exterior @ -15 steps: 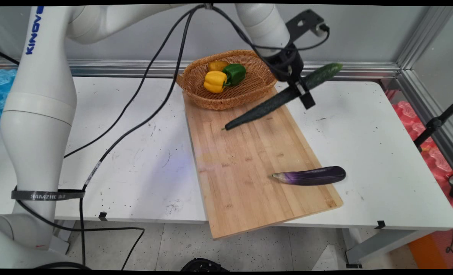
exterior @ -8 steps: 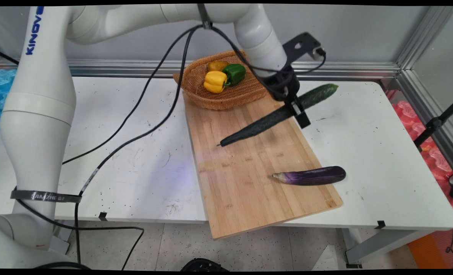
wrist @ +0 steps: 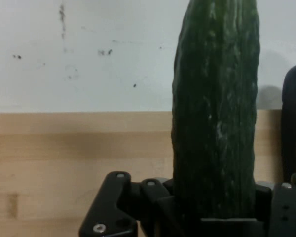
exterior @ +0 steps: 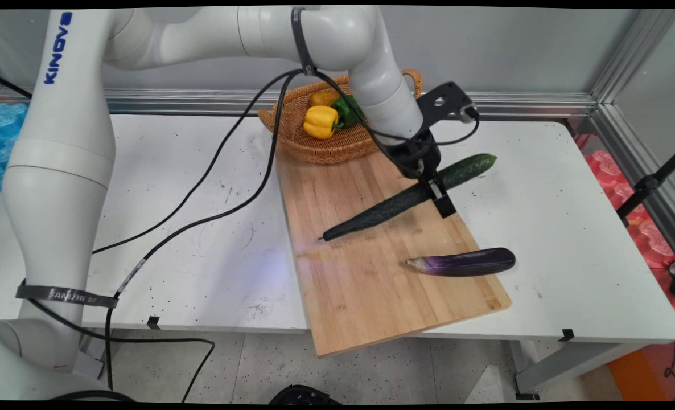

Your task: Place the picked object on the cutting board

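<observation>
My black gripper (exterior: 435, 191) is shut on a long dark green cucumber (exterior: 394, 203) near its middle. The cucumber slants over the wooden cutting board (exterior: 366, 273): its thin end points down-left, close to the board, and its thick end sticks out right over the white table (exterior: 542, 188). In the hand view the cucumber (wrist: 216, 113) rises straight up from between the jaws, with the board (wrist: 64, 158) and the table (wrist: 79, 54) behind it. A purple eggplant (exterior: 462, 262) lies at the board's right edge, nearer the camera than the gripper.
A wicker basket (exterior: 320, 151) stands at the board's far end with a yellow pepper (exterior: 320, 121), a green pepper (exterior: 344, 110) and another yellow one (exterior: 322, 98) in it. Black cables (exterior: 223, 171) hang from the arm over the table's left half.
The gripper has come down and toward the camera with the cucumber, from beside the basket to just above the board. The eggplant has stayed put.
</observation>
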### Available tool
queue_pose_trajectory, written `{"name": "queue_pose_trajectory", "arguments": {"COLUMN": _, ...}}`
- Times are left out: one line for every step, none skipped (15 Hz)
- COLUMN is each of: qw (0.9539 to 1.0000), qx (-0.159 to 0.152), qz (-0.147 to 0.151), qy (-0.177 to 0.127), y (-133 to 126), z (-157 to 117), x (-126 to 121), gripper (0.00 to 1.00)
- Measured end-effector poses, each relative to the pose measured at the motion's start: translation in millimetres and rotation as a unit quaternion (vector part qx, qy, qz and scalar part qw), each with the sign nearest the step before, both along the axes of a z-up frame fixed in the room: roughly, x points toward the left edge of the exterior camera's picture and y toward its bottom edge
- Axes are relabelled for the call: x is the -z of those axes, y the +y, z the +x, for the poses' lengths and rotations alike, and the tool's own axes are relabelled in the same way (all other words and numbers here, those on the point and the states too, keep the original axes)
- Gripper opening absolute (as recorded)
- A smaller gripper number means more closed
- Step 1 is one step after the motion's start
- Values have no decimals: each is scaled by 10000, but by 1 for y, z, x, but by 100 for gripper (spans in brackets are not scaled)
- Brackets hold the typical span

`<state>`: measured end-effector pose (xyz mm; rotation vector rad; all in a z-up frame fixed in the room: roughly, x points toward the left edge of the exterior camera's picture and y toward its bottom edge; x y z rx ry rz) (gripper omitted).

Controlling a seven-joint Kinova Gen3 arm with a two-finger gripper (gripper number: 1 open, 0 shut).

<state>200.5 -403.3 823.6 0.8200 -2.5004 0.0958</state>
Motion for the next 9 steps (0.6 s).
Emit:
{"name": "queue_pose_trajectory", "arguments": {"qw": 10000, "qx": -11, "qz": 20, "qy": -6, "y": 2, "z": -1, "x": 4, "gripper": 0}}
{"name": "queue_pose_trajectory", "arguments": {"qw": 10000, "qx": -17, "qz": 34, "qy": -9, "y": 4, "z": -1, "x": 6, "gripper": 0}}
{"name": "queue_pose_trajectory", "arguments": {"qw": 10000, "qx": -22, "qz": 49, "qy": -12, "y": 6, "z": -2, "x": 9, "gripper": 0}}
{"name": "queue_pose_trajectory", "arguments": {"qw": 10000, "qx": -26, "qz": 65, "qy": -16, "y": 7, "z": -2, "x": 12, "gripper": 0}}
{"name": "queue_pose_trajectory", "arguments": {"qw": 10000, "qx": -29, "qz": 83, "qy": -20, "y": 9, "z": -3, "x": 14, "gripper": 0}}
{"name": "queue_pose_trajectory", "arguments": {"qw": 9999, "qx": -33, "qz": 101, "qy": -23, "y": 11, "z": -4, "x": 17, "gripper": 0}}
{"name": "queue_pose_trajectory", "arguments": {"qw": 9999, "qx": -35, "qz": 114, "qy": -27, "y": 13, "z": -4, "x": 19, "gripper": 0}}
{"name": "queue_pose_trajectory", "arguments": {"qw": 9999, "qx": -37, "qz": 127, "qy": -32, "y": 14, "z": -4, "x": 21, "gripper": 0}}
{"name": "queue_pose_trajectory", "arguments": {"qw": 9999, "qx": -40, "qz": 142, "qy": -36, "y": 16, "z": -5, "x": 24, "gripper": 0}}
